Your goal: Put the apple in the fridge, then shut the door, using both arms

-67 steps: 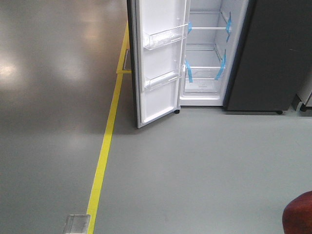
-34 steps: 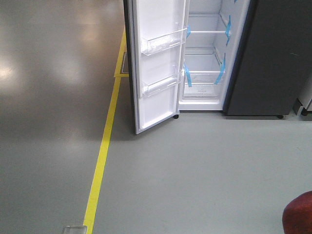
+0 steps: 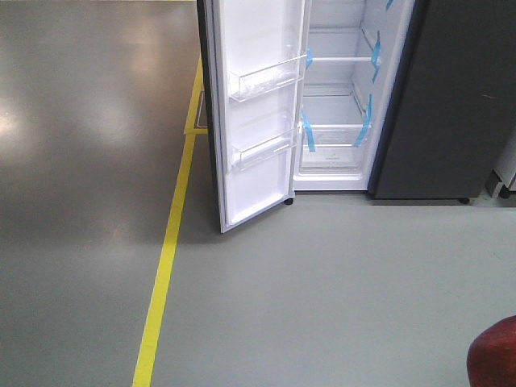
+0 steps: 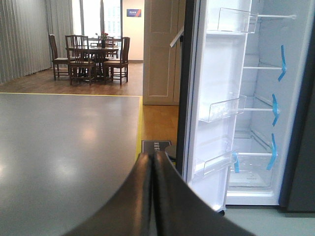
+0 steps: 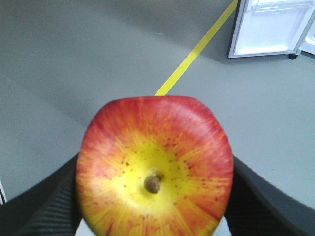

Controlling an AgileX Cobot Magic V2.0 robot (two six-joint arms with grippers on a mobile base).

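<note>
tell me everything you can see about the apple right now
The apple is round and smooth-skinned, red around the edge with yellow streaks spreading from a dimple that holds a short brown stem, plus fine brown speckles. The dimple faces the right wrist camera. It is clamped on both sides by the black ribbed fingers of the right claw, held over the grey floor, well outside the open fridge.
</note>
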